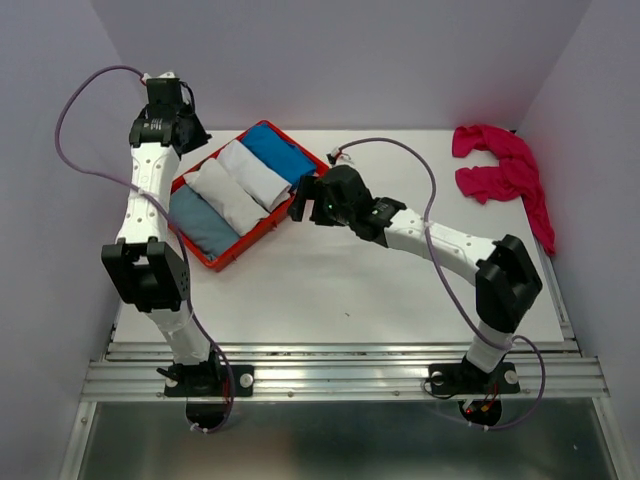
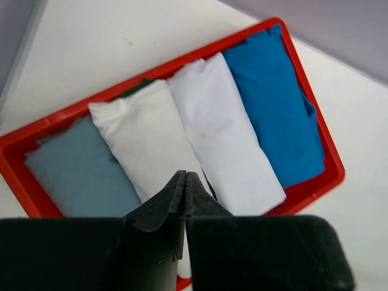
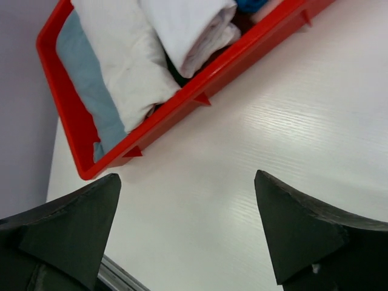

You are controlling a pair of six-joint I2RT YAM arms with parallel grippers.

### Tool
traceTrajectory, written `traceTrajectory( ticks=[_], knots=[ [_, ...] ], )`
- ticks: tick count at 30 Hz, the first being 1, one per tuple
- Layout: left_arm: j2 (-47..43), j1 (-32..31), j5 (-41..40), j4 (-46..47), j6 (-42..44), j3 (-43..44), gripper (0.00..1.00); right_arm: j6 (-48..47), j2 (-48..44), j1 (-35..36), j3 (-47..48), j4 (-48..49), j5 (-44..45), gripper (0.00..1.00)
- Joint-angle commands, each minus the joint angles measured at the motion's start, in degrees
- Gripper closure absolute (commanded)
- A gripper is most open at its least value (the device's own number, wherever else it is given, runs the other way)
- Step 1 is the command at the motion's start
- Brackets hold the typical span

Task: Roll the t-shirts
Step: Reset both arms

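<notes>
A magenta t-shirt [image 1: 505,170] lies crumpled at the table's back right corner, far from both arms. The red tray [image 1: 228,255] at the back left holds several rolled shirts side by side: grey-blue [image 2: 79,170], cream-white [image 2: 145,139] with a dark green bit showing at its far end, white [image 2: 224,133] and blue [image 2: 273,103]. My left gripper [image 2: 185,176] hangs above the cream-white roll, shut with nothing in it. Beside the tray's right edge, my right gripper [image 3: 187,179] stands wide open over bare table, holding nothing.
The tray's long red wall [image 3: 200,91] runs just ahead of the right gripper's fingers. Purple walls enclose the table on the left, back and right. A metal rail [image 1: 340,375] runs along the near edge by the arm bases.
</notes>
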Motion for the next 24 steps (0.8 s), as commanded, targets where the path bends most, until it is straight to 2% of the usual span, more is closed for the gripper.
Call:
traceTrajectory(
  ticks=[1,2,8,9,11,15,20,24],
  knots=[
    [-10.91,-2.63,4.84,3.52,0.88,-7.45,0.83,-6.15,-7.25,-0.25,0.05,-10.75,11.12,0.00],
    [-13.80,-3.41,5.71,4.74,1.15,-9.05,0.77,-7.29,-8.14,-0.25,0.14,-12.95,16.19,0.00],
    [-24.43,-10.53,4.14,6.68,2.64,-20.82,0.58,-5.38,-16.04,-0.25,-4.25,-29.04,40.63,0.00],
    [-25.77,-11.15,4.14,7.21,2.38,-22.23,0.52,-4.94,-16.75,-0.25,-5.39,-30.80,42.67,0.00],
    [-28.40,-12.64,5.27,9.14,0.89,-26.45,0.47,-3.53,-18.25,-0.25,-6.63,-35.55,46.97,0.00],
    [-34.91,-16.51,5.99,12.66,-1.40,-33.22,0.40,0.42,-22.90,-0.25,-10.84,-39.95,48.41,0.00],
    [-37.47,-17.92,6.51,14.07,-3.24,-38.59,0.39,8.58,-25.90,-0.25,-13.75,-43.91,46.57,0.00],
    [-37.38,-18.71,6.60,14.16,-3.77,-40.44,0.39,10.97,-26.78,-0.25,-16.12,-44.00,45.95,0.00]
  ],
)
